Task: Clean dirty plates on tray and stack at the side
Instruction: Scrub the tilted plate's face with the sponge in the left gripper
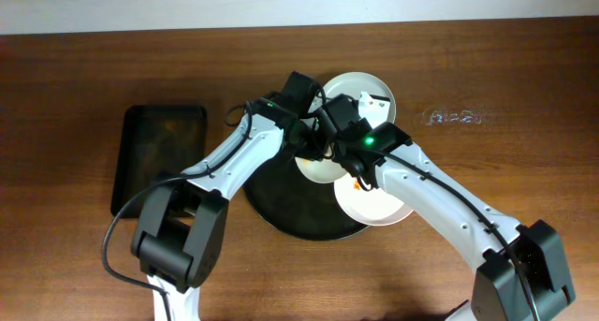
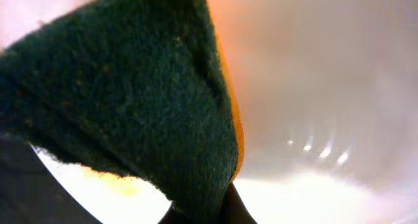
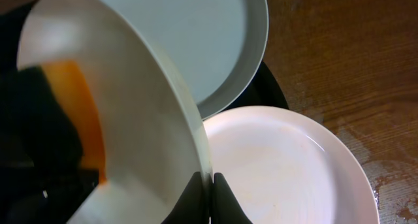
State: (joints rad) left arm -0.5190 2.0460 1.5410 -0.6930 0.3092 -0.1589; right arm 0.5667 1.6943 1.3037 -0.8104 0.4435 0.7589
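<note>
The right gripper (image 3: 209, 192) pinches the rim of a plate (image 3: 140, 113) tilted steeply on edge above the tray (image 1: 281, 213). The left gripper (image 2: 199, 212) clamps a sponge (image 2: 130, 100) against its face. A second plate (image 3: 281, 165) lies flat to the right of the fingers.

Three plates are showing white: tilted plate (image 3: 150, 119), plate behind it (image 3: 189, 34), flat plate (image 3: 281, 165). Sponge (image 2: 130, 106) is presenting a dark green scouring face over an orange layer. Round tray (image 1: 281, 209) and rectangular tray (image 1: 159, 153) are reading black. Tabletop (image 1: 75, 78) is showing brown wood grain. Arm links (image 1: 234, 157) are showing white.
</note>
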